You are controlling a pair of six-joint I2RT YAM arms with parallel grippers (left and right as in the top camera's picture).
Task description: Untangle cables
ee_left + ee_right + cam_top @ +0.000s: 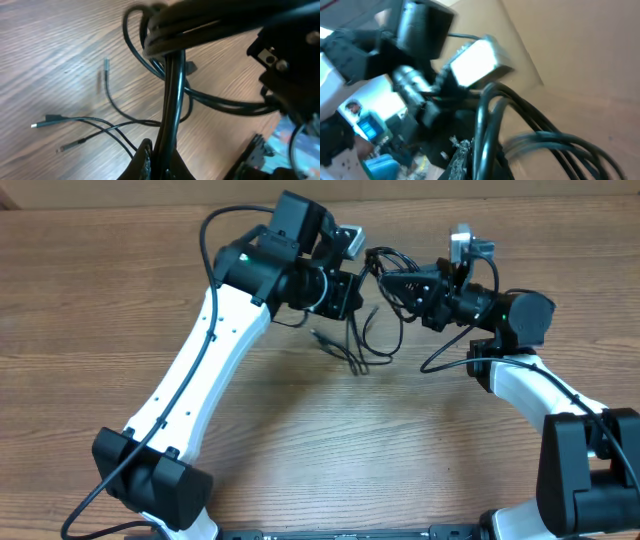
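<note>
The thin black cords w/ small plug ends, i.e. the cables [380, 260] [170, 100], are bunched up off the wooden table [320, 440], approx 12 o'clock of the tabletop in the overhead view, strung btwn the two arms. Loose loops drop from the bunch toward 6 o'clock, above the wood.

The left gripper [352, 288] sits at 9 o'clock of the bunch. Its wrist cam shows several strands running straight up out of its fingers [142, 160], jaws clamped tight on them. Three free plug ends hang above the table on that side: a light-tipped plug [35, 125] at 9 o'clock, a thin dark-stemmed plug [62, 148] at approx 8, and a short grey plug [106, 62] at approx 10.

The right gripper [400, 283] sits at 3 o'clock of the bunch, close to the left one, tips facing. Its cam is blurred, but a few strands [485, 125] rise from btwn its fingers [457, 155], so it's closed on the cables too. The left arm's silver-white block [475, 60] shows just past the strands at 12 o'clock.
</note>
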